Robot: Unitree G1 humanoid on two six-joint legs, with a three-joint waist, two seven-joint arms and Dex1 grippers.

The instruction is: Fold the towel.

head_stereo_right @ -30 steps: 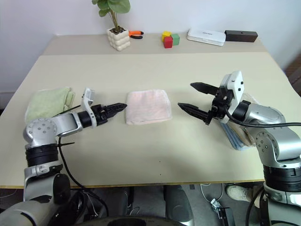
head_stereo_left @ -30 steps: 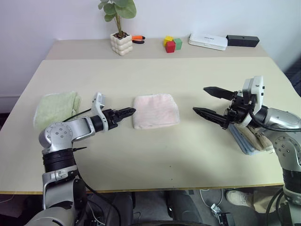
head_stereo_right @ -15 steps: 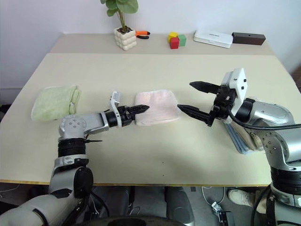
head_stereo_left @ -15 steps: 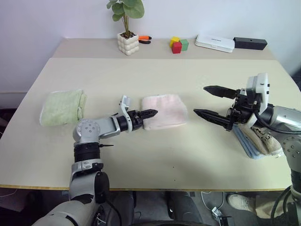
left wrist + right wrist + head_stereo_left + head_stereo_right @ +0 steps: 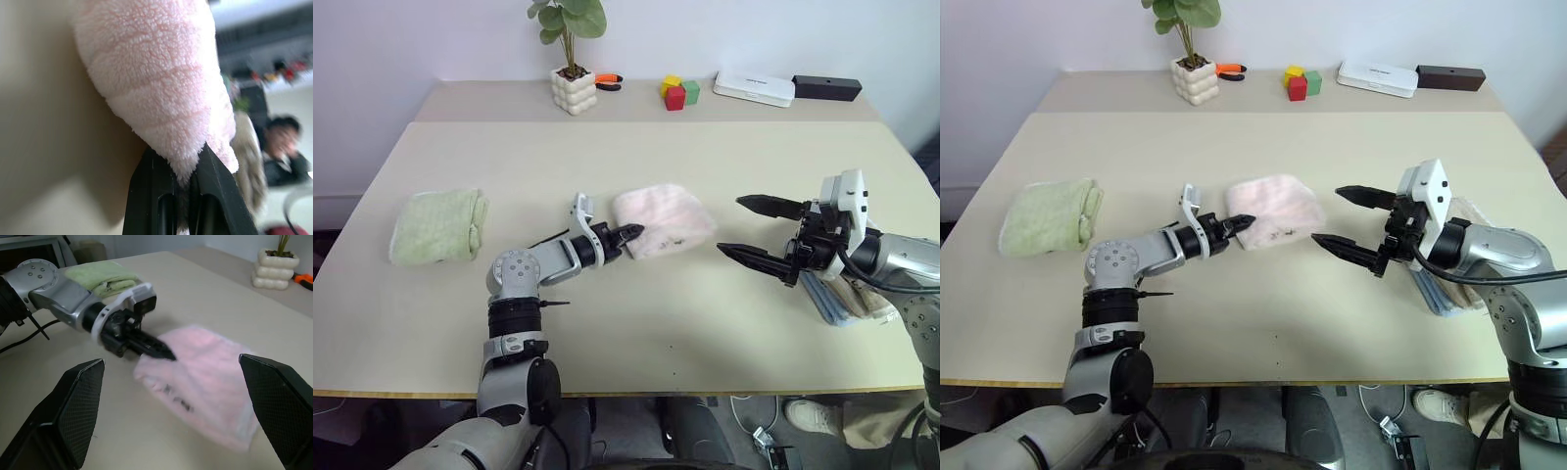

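From the head views you have one pink towel (image 5: pixel 663 221) mid-tabletop (image 5: pixel 636 323), one green towel (image 5: pixel 437 225) toward its left edge. Your left gripper (image 5: pixel 632 234) pinches the pink towel's corner; the left wrist view confirms it. The right gripper (image 5: pixel 752 227) stands spread wide.

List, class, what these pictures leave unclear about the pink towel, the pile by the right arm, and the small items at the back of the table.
- Towel: its underside and inner layers are hidden by its own folds.
- Left gripper: what lies between the closed fingers, in the left wrist view, is covered by terry.
- Stacked cloths: partly behind the right gripper.
- Orange tool: too small to identify.
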